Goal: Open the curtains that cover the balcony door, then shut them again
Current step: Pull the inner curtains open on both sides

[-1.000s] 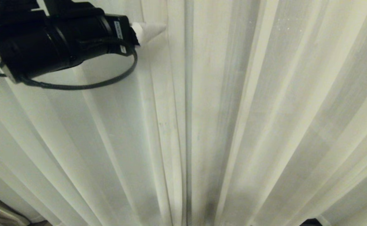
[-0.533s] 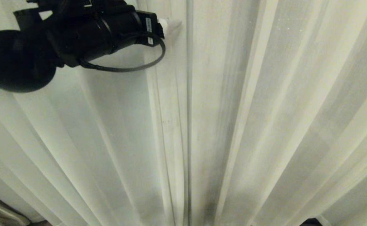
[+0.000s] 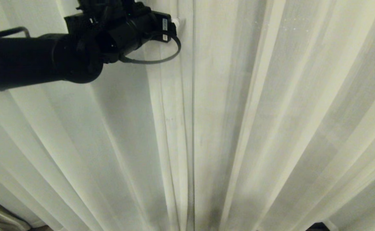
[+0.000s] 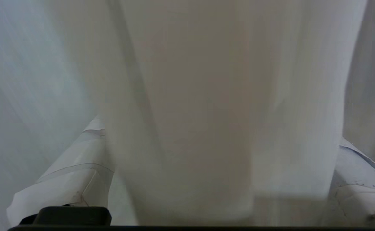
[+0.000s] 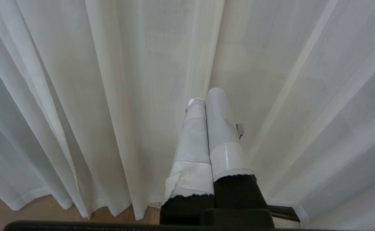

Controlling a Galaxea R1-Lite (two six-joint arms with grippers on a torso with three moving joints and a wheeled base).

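Two panels of the curtains (image 3: 239, 128) are filling the head view, meeting at a dark seam that is running down just beyond the left end effector (image 3: 178, 23). That end effector is reaching in from the robot's left, its black arm stretching level across the folds, and its white tip is pressing into the fabric right at the seam. From here I cannot make out the balcony door at all; the cloth is hiding it completely.

Moving to the left wrist view, the left end effector (image 4: 219, 179) is standing with its taped fingers (image 4: 72, 179) wide apart, and a thick fold of the curtains (image 4: 206, 96) is lying between them, filling the gap. Nothing is being pinched yet, as far as I can judge.

Looking at the right wrist view, the right end effector (image 5: 206, 109) is hanging low with its two taped fingers (image 5: 219, 128) pressed together on nothing, pointing at the curtains (image 5: 110, 80), whose hem is ending just above a wooden floor (image 5: 1, 215) nearby. That arm is looking parked.

To my eye, the opening step is only beginning: the curtains are fully drawn, and the left end effector is lining up on the inner edge of the left panel. Next it will need to close firmly on that fold and then drag it sideways, away from the seam.
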